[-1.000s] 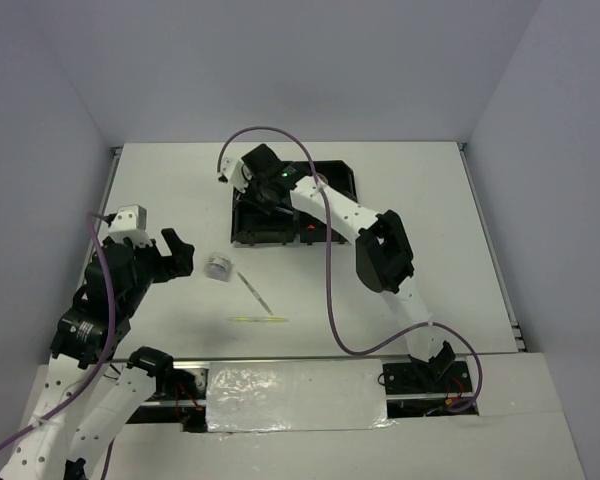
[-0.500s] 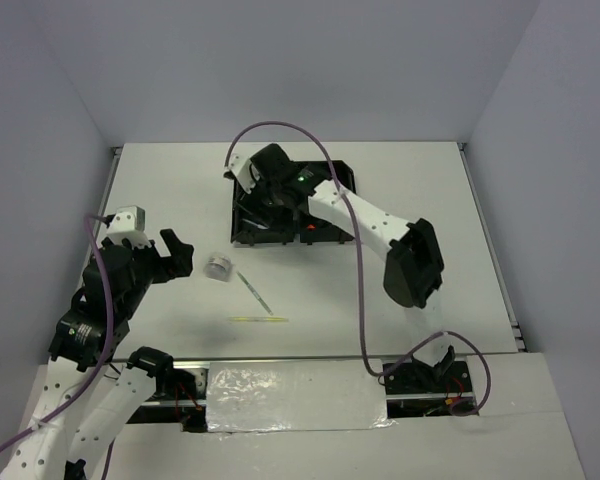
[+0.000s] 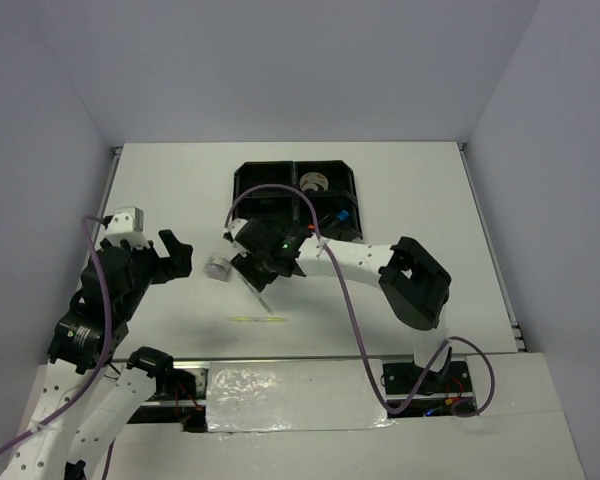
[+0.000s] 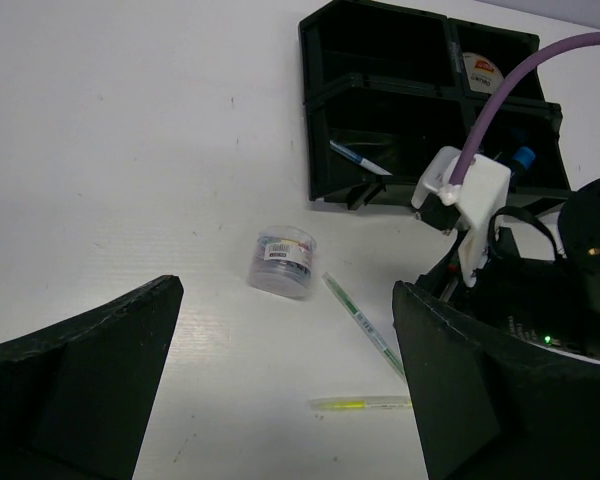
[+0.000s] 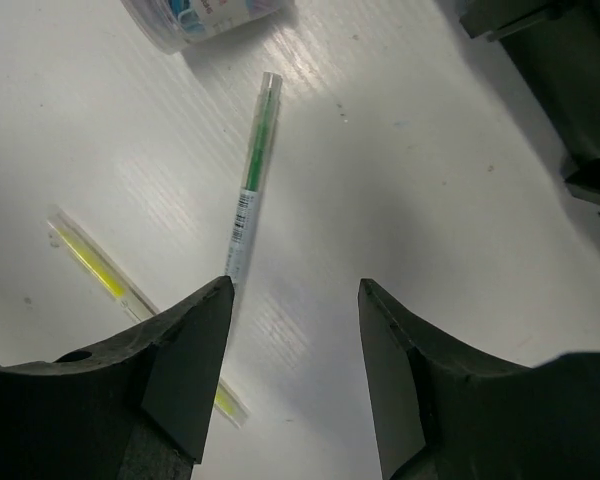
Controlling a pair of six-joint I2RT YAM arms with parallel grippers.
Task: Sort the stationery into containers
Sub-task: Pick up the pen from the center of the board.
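Top external view: where does everything lie relative to the tray?

Off the tray's near-left corner sits the clear round jar. Nearer the bases than that corner lies a thin green pen, and beyond it, farther again from the tray, the yellow-green stick. Inside the tray, a tape roll is in the far-right compartment and a blue-capped highlighter in the near-right one.

And the grippers?

The right gripper hangs just in front of the tray's near wall, over the pen. The left gripper is well to the left of the tray, fingers spread, nothing between them.

Left wrist view?

Its two black fingers stand wide apart and empty. Between them, the round jar sits on the table below the tray's near-left compartment, which holds another thin pen. The loose pen and the stick lie farther from the tray.

Right wrist view?

The fingers are parted, gripping nothing. The pen runs from the jar down to the tip of one finger; whether they touch, I cannot tell. The stick lies on the pen's side away from the tray.
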